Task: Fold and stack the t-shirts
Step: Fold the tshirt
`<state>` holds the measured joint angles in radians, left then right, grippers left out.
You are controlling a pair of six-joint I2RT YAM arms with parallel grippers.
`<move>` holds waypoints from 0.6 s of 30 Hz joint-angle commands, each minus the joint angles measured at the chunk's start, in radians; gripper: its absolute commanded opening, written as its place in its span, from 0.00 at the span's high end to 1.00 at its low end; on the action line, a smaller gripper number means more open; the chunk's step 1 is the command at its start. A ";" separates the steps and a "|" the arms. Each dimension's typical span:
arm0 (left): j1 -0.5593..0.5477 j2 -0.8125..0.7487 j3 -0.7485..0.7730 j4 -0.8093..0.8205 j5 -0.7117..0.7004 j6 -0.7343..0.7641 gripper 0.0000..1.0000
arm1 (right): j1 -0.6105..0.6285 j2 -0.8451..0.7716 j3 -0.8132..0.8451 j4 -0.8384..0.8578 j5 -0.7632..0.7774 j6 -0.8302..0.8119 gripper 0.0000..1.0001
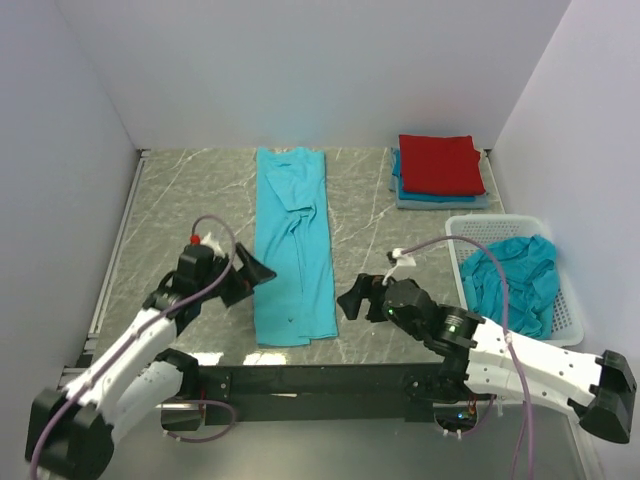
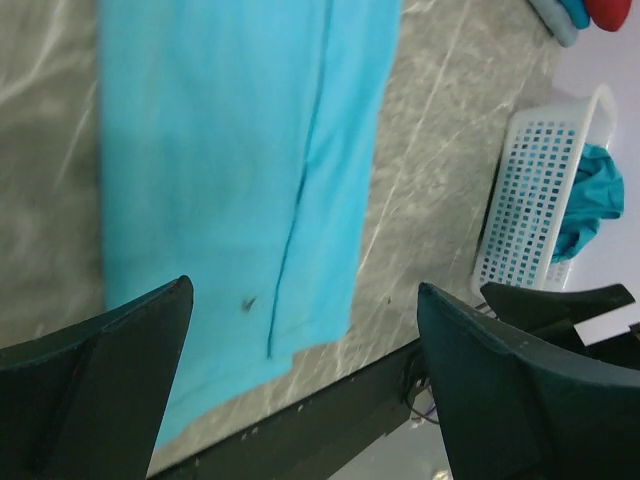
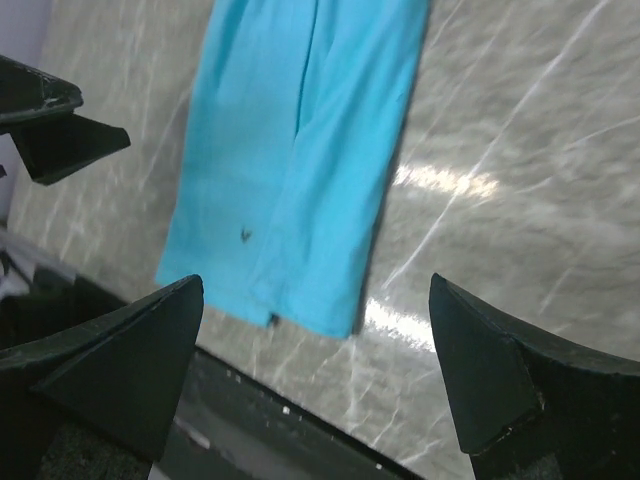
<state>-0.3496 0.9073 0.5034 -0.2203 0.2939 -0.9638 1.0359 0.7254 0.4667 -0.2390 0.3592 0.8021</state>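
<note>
A turquoise t-shirt [image 1: 292,245] lies on the table folded into a long narrow strip, running from the back to near the front edge. It also shows in the left wrist view [image 2: 230,170] and the right wrist view [image 3: 300,160]. My left gripper [image 1: 252,275] is open and empty just left of the strip's lower part. My right gripper [image 1: 352,298] is open and empty just right of the strip's lower end. A folded stack with a red t-shirt [image 1: 440,163] on top of blue and teal ones sits at the back right.
A white lattice basket [image 1: 570,300] at the right holds crumpled turquoise t-shirts [image 1: 515,280]; it also shows in the left wrist view [image 2: 525,190]. The black rail [image 1: 320,378] runs along the table's front edge. White walls stand on all three sides.
</note>
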 commanded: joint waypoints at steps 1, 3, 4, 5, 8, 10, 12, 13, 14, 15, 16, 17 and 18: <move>-0.015 -0.178 -0.075 -0.135 -0.071 -0.082 0.00 | -0.007 0.072 -0.007 0.098 -0.160 -0.029 0.00; -0.017 -0.246 -0.133 -0.219 -0.076 -0.098 0.01 | -0.007 0.106 -0.007 0.122 -0.218 -0.032 0.00; -0.019 -0.264 -0.152 -0.238 -0.070 -0.105 0.01 | -0.007 0.146 -0.007 0.128 -0.232 -0.026 0.00; -0.020 -0.281 -0.172 -0.251 -0.055 -0.110 0.01 | -0.007 0.166 -0.002 0.135 -0.247 -0.021 0.00; -0.031 -0.324 -0.264 -0.221 0.054 -0.148 0.01 | -0.008 0.256 0.041 0.132 -0.339 -0.044 0.02; -0.064 -0.326 -0.258 -0.253 0.022 -0.170 0.01 | -0.010 0.328 0.061 0.130 -0.399 -0.050 0.04; -0.093 -0.311 -0.233 -0.304 -0.025 -0.188 0.01 | -0.008 0.391 0.072 0.141 -0.423 -0.043 0.06; -0.103 -0.305 -0.232 -0.320 -0.039 -0.194 0.01 | -0.008 0.410 0.075 0.147 -0.439 -0.041 0.07; -0.109 -0.301 -0.233 -0.327 -0.041 -0.199 0.01 | -0.008 0.425 0.078 0.152 -0.448 -0.040 0.09; -0.114 -0.294 -0.238 -0.336 -0.044 -0.214 0.02 | -0.008 0.440 0.078 0.159 -0.454 -0.041 0.11; -0.120 -0.289 -0.241 -0.350 -0.047 -0.222 0.06 | -0.010 0.463 0.079 0.162 -0.462 -0.034 0.12; -0.123 -0.288 -0.258 -0.349 -0.042 -0.227 0.08 | -0.010 0.471 0.079 0.165 -0.465 -0.029 0.13; -0.124 -0.288 -0.266 -0.349 -0.041 -0.236 0.10 | -0.008 0.476 0.079 0.170 -0.467 -0.029 0.16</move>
<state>-0.4644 0.6132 0.2436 -0.5354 0.2726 -1.1584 1.0332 1.1873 0.5049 -0.1181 -0.0635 0.7689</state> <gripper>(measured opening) 0.915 0.856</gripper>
